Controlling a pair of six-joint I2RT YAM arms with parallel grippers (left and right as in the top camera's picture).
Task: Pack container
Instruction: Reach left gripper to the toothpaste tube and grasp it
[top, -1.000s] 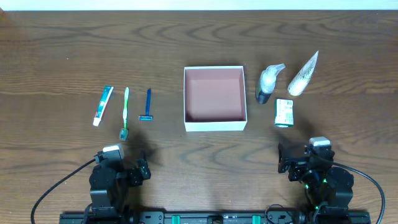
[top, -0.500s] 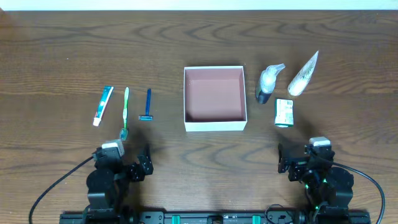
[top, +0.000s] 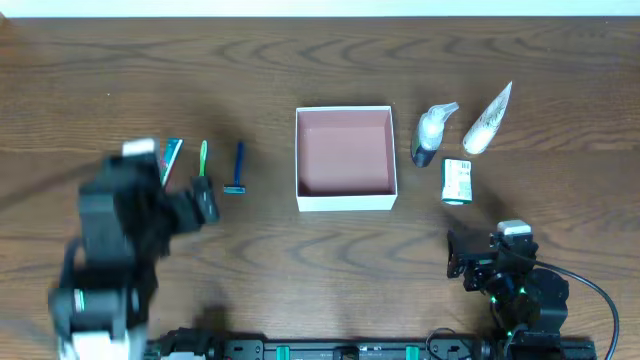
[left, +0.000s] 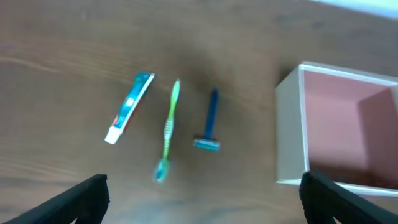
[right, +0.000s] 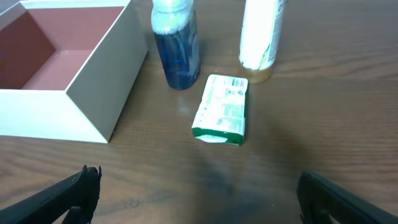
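Note:
The container, a square white box with a pinkish-brown inside, sits mid-table; it shows in the left wrist view and the right wrist view. Left of it lie a toothpaste tube, a green toothbrush and a blue razor. Right of it are a blue bottle, a white tube and a green-and-white packet. My left gripper is open and empty, raised over the toothbrush area. My right gripper is open and empty near the front edge.
A pale wall strip runs along the table's far edge. Cables trail from both wrists.
My left arm has risen and swung forward from the front edge to above the toothpaste and toothbrush; it looks blurred. The right arm and all items have not moved.

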